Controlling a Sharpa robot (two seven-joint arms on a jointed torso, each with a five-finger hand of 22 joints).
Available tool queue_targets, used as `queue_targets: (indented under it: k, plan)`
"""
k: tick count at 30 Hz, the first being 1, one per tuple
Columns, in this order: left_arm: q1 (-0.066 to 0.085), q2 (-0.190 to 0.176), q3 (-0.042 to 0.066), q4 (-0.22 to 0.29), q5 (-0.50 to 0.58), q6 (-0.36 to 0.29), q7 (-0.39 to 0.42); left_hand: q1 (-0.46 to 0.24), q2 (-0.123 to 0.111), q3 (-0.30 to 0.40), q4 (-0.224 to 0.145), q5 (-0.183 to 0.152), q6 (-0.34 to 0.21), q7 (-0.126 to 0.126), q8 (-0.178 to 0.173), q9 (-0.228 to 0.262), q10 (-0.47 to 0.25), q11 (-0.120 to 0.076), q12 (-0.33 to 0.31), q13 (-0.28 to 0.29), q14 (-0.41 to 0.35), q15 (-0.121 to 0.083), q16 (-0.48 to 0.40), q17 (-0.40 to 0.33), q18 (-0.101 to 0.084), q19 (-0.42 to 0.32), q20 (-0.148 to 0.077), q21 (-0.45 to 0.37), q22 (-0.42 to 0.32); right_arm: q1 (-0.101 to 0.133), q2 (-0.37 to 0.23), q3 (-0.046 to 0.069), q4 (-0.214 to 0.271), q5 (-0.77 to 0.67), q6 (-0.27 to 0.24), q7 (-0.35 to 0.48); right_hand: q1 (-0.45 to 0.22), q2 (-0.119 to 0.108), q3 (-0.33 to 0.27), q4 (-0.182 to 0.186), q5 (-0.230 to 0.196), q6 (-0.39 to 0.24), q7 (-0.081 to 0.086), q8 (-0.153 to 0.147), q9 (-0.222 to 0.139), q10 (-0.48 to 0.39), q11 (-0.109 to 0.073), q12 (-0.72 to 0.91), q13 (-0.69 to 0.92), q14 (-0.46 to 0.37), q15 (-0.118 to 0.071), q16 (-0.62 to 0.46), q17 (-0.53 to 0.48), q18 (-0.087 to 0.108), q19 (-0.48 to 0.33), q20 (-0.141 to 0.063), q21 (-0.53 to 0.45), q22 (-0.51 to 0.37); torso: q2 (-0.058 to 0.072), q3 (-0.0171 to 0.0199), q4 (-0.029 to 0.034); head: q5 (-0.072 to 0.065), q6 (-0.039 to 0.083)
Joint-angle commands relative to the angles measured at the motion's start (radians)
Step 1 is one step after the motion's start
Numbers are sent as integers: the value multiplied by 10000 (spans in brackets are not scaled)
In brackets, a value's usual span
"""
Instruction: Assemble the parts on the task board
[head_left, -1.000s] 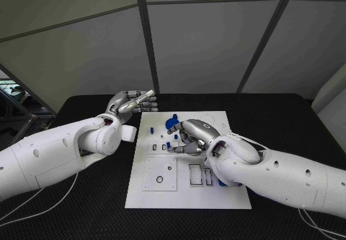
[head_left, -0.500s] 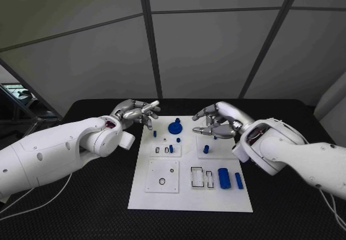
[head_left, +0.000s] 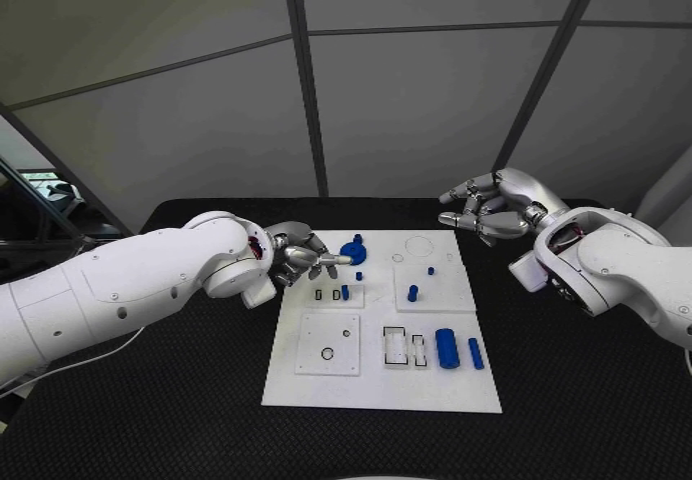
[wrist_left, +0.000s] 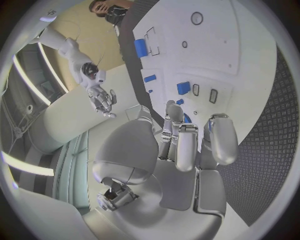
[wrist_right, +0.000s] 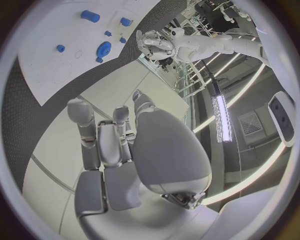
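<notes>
White rectangular task board (head_left: 378, 385) on black table, left silver hand (head_left: 299, 259) fingers loosely curled, empty, beside round blue part (head_left: 353, 254), right silver hand (head_left: 486, 211) raised, curled, empty.

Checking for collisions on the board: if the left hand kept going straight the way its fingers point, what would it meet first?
Probably the round blue part at the task board's far left; the left hand's fingers point toward it from the board's left edge. Depth is unclear, so they might pass above it.

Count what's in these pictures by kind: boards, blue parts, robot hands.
Board: 1
Blue parts: 7 that can be made out; the left hand may hide more
Hands: 2, the left hand and the right hand
Total: 10
</notes>
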Motion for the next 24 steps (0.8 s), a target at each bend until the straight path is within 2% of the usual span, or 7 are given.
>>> queue_targets:
  k: [1,5,9,11,15,24]
  plan:
    - [159,259,-140,-150,-1421,759,-1179,-101,-71,-131,2,-30,-131,-12,201,135,20,-36,124,102,520,-45,-19,1049,-199,-34,-24,45,39,22,56,12,-90,-392,194,95,-54,94,-78,35,52,-42,-19,39,-16,-142,-8,-162,-198,-29,-76,-169,-184,207,-117,7,-205,-254,-60,-8,-29,-5,-50]
    - [346,606,-335,-318,-1648,729,-1509,-221,-81,-310,1,-32,-77,-116,653,439,328,-121,522,537,570,-109,59,1160,-232,43,-62,181,279,25,125,14,-146,-837,306,29,-76,84,-108,59,40,-46,-21,52,-16,-154,-8,-197,-256,-37,-77,-218,-226,212,-125,7,-261,-306,-45,16,-30,15,-95]
    - [479,810,-432,-415,-1857,655,-1774,-373,-63,-464,15,-81,-94,-219,1087,805,538,-214,763,800,609,-189,113,1237,-268,127,-132,304,499,26,193,14,-190,-1050,360,-14,-95,63,-139,76,36,-55,-22,58,-18,-143,-8,-201,-276,-34,-77,-238,-238,214,-122,7,-294,-333,-23,14,-38,0,-126]
    - [528,863,-455,-439,-1927,630,-1870,-399,-53,-493,16,-88,-123,-236,1178,895,584,-228,817,863,616,-203,123,1253,-274,141,-146,325,539,26,221,14,-216,-1115,368,-38,-95,63,-139,76,36,-55,-22,58,-18,-143,-8,-201,-276,-34,-77,-238,-238,214,-122,7,-294,-333,-10,16,-51,10,-138]
    - [602,971,-477,-504,-2072,736,-1988,-418,-10,-517,15,-89,-162,-259,1304,1024,634,-249,875,926,627,-222,137,1275,-285,164,-164,359,603,26,268,14,-265,-1209,378,-88,-102,60,-151,87,51,-52,-25,66,-17,-131,-10,-199,-284,-27,-79,-241,-234,212,-109,6,-298,-327,-5,14,-32,0,-176]
    - [673,1177,-512,-713,-2143,1242,-2275,-405,26,-523,8,-77,-199,-270,1377,1105,636,-261,883,925,624,-231,126,1262,-288,170,-174,371,628,26,321,13,-302,-1328,400,-200,-105,61,-166,103,91,-41,-30,86,-14,-111,-16,-195,-299,-18,-84,-255,-238,212,-94,3,-319,-340,12,17,-51,10,-259]
